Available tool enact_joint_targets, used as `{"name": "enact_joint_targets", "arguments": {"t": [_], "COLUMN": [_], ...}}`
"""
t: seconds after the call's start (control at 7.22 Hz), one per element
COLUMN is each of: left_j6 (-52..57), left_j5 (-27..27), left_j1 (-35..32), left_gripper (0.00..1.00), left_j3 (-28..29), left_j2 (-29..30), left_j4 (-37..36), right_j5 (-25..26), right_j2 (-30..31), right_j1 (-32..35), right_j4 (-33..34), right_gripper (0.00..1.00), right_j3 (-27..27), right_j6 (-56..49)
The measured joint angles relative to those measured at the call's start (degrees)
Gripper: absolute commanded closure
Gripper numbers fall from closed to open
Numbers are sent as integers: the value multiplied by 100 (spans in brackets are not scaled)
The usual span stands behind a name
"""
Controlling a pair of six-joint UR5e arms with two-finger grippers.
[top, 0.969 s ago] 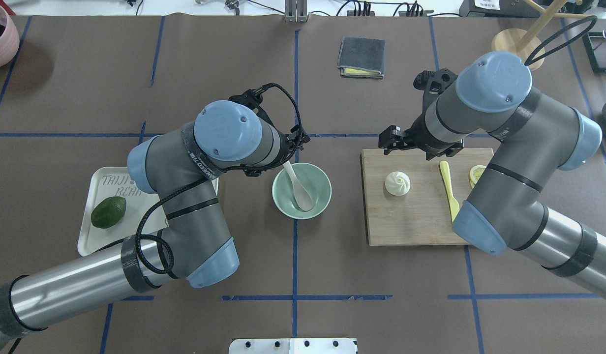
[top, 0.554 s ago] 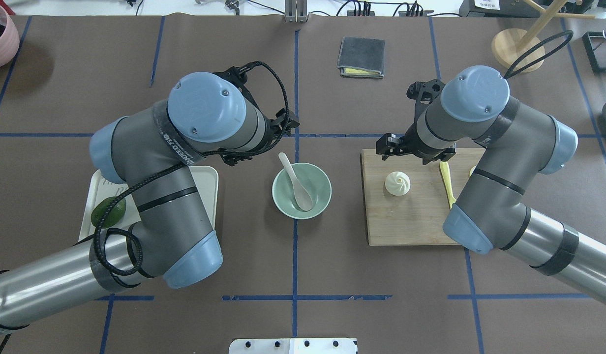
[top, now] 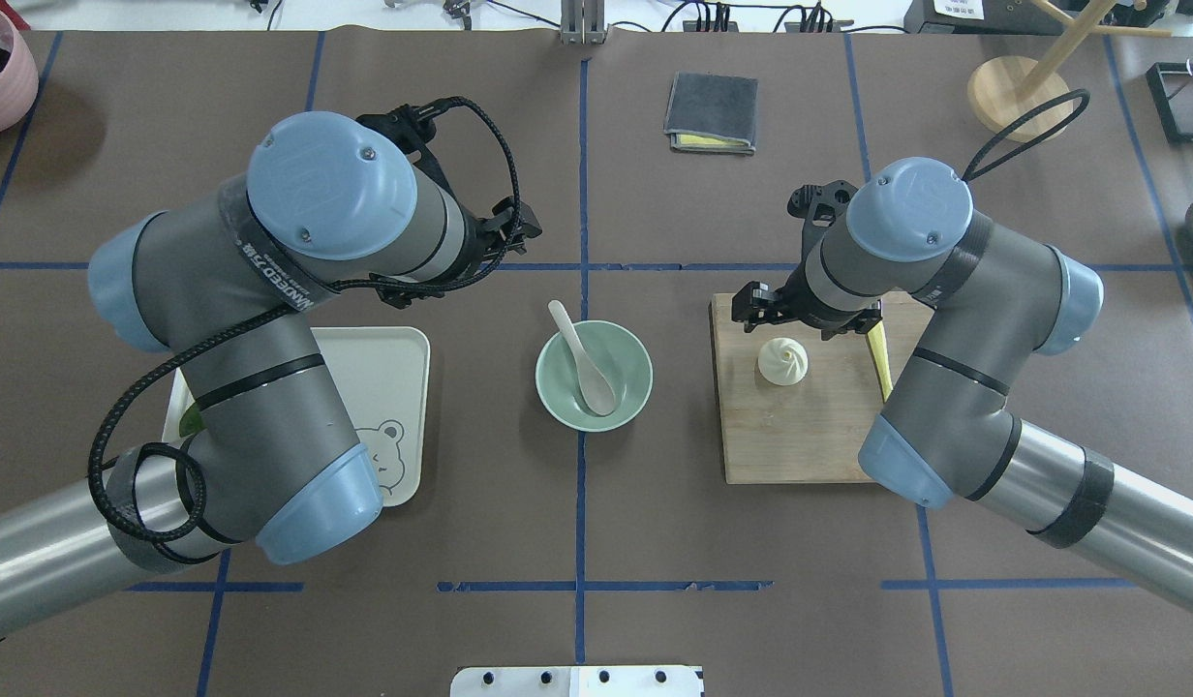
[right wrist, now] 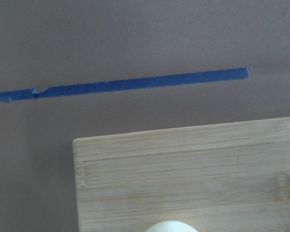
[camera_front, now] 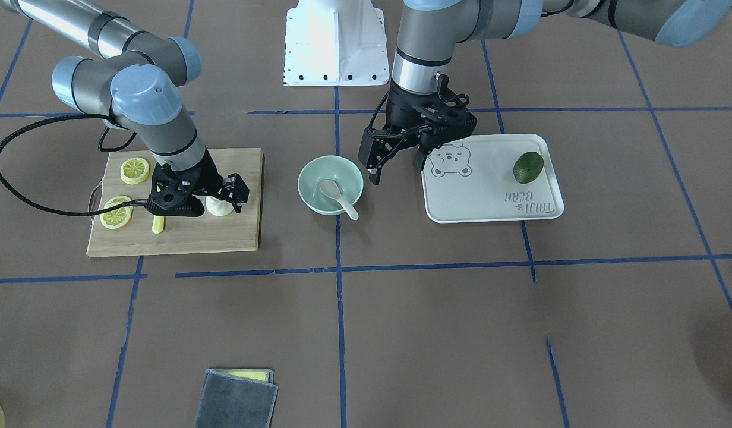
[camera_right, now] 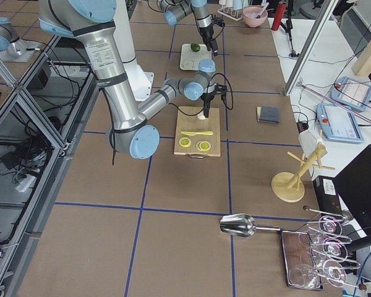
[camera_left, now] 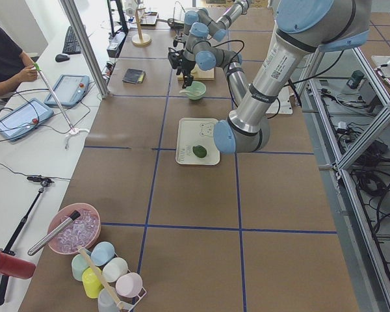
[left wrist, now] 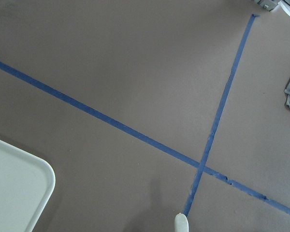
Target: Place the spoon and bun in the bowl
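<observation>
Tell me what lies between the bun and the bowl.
Only bare cutting board and brown table paper lie between the bun and the bowl, as the overhead view shows.

Light bright, even, diffuse from above in all views. Bowl (top: pixel 594 375) casts only faint, soft-edged shadow. White base plate (camera_front: pixel 335 41) on robot's side of bowl overexposed, detail washed out. Table (camera_front: pixel 437 333) dimmer at front view's lower right corner, well apart from bowl. Right wrist view soft; bun (right wrist: pixel 170 226) at its lower edge out of focus.
</observation>
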State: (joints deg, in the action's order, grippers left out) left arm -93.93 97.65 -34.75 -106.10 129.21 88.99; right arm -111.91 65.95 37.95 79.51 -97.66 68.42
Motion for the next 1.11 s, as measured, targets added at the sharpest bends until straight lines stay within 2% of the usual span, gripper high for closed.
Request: {"name": "enact_joint_targets", "arguments": {"t": [0.14, 0.28, 0.42, 0.83, 1.11], "left_j6": [22, 29, 31, 38, 45], "left_j5": [18, 69, 129, 176, 222], "left_j1": [-35, -73, -115, -144, -187], "left_gripper": [0, 0, 0, 0, 0], "left_j3": [-10, -13, -13, -10, -33], "left_j2": [-10, -15, -17, -36, -70], "left_j4": [-3, -4, -4, 4, -28], "right_j5": [-6, -7, -9, -15, -27], "right_j2": [-1, 10, 34, 75, 97], "right_j1": [-63, -117, -145, -156, -155], "right_j4": [7, 26, 48, 83, 90], "right_gripper": [4, 12, 14, 100, 100], "right_j3": [-6, -6, -3, 14, 9], "right_j6": [19, 26, 29, 23, 17]}}
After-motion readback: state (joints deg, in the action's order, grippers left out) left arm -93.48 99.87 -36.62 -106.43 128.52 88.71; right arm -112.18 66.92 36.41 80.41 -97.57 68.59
